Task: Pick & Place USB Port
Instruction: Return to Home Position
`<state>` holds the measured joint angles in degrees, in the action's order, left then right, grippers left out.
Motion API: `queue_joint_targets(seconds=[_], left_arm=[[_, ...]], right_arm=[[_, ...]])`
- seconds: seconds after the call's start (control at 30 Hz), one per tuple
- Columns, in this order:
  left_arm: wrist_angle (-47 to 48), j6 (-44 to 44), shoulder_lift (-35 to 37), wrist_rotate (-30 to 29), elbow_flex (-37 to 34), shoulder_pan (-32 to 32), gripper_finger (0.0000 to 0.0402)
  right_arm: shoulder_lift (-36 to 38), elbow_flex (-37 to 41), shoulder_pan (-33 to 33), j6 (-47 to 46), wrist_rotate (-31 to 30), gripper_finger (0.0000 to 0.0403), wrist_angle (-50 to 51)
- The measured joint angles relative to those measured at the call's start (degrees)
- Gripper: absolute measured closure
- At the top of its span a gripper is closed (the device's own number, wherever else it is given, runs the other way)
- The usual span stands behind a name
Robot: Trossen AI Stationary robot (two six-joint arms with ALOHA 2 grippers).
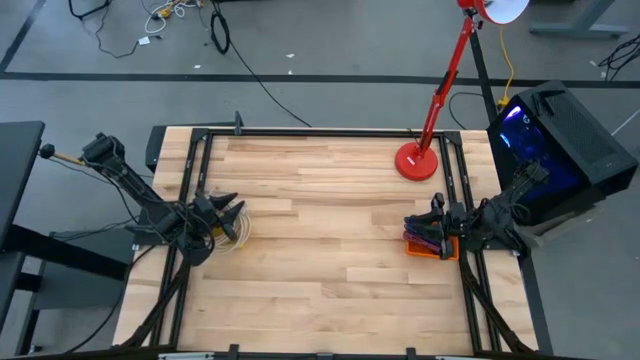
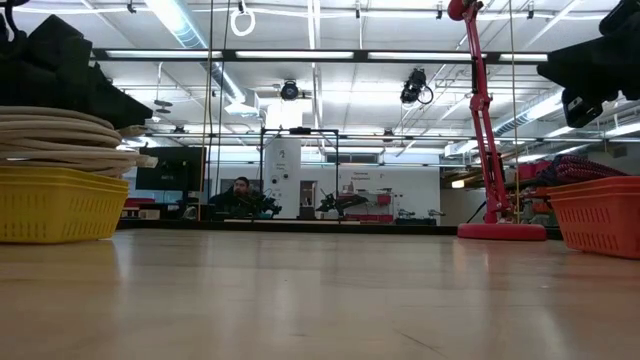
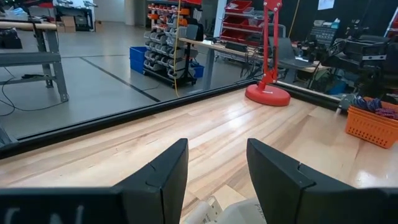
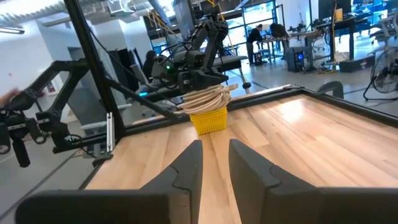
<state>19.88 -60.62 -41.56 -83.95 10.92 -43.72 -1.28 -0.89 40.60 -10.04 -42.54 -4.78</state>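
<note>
A yellow basket (image 1: 233, 231) near the table's left edge holds a coil of cream cables (image 2: 70, 135). My left gripper (image 1: 226, 213) hovers just over that coil, open; the cables (image 3: 231, 210) show below and between its fingers. An orange basket (image 1: 428, 246) near the right edge holds purple and red cables (image 2: 590, 168). My right gripper (image 1: 436, 214) hangs above it, fingers open by a narrow gap (image 4: 216, 165), pointing across the table toward the yellow basket (image 4: 209, 119). No single USB part can be told apart.
A red desk lamp stands with its round base (image 1: 417, 161) on the table's far right part, its stem leaning back. A lit computer case (image 1: 560, 150) sits beyond the right edge. The wooden tabletop (image 1: 330, 240) lies between the two baskets. A person (image 2: 240, 195) sits far behind.
</note>
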Motion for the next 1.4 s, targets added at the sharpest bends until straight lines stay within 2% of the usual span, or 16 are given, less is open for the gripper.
queue_joint_targets(seconds=[0.43, 0.67, 0.87, 1.2, 1.4], left_arm=[[0.05, -0.11, 0.96, 0.33, -0.02, 0.00, 0.0232], [0.07, -0.31, 6.70, 1.15, -0.11, 0.59, 0.0232], [0.03, -0.46, 12.73, 1.31, -0.17, 4.39, 0.0232], [0.09, -0.22, 22.51, 12.78, -0.17, 14.43, 0.0232], [0.04, -0.22, 25.93, 16.35, -0.17, 18.00, 0.0232]], right_arm=[[0.03, 0.00, 0.00, 0.01, -0.04, 0.0323, 0.05], [1.27, 0.00, 0.00, 0.02, -0.03, 0.0323, 0.26], [1.25, -0.07, -0.99, 0.02, -0.02, 0.0323, -0.45], [1.27, -0.07, -5.73, 0.02, -0.05, 0.0323, -0.47], [1.27, -0.07, -6.08, 0.02, -0.04, 0.0323, -0.47]])
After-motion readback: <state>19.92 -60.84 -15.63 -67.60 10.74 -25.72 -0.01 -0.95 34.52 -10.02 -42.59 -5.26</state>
